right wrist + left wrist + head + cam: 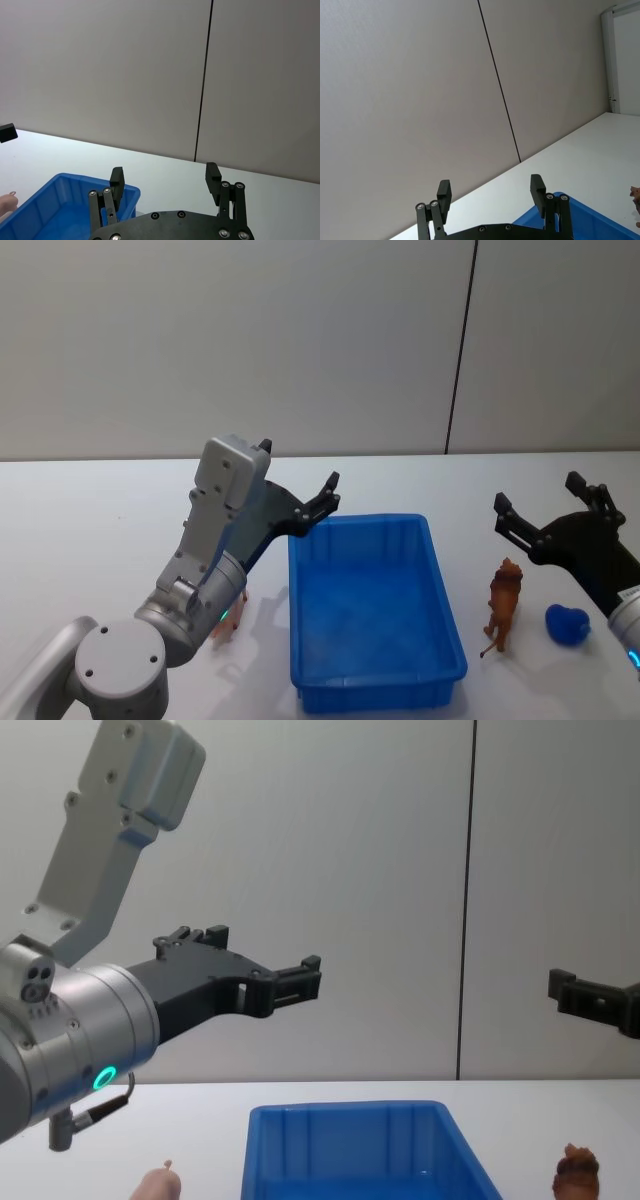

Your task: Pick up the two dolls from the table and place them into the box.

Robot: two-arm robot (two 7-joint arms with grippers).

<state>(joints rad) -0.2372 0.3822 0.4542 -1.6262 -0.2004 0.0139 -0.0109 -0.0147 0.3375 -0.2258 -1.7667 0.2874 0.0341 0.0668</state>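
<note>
Both spread open, the right hand (536, 492) hangs nearest the reddish-brown doll (504, 605) right of the box (365, 524), the left hand (299, 462) nearest the pink doll (159, 1186).

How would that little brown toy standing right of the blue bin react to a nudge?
The reddish-brown doll stands tall and narrow on thin legs, so a nudge would probably tip it. It is tiny beside the box, so likely light. Its lumpy outline should offer a grip some purchase, though softness cannot be judged.
</note>
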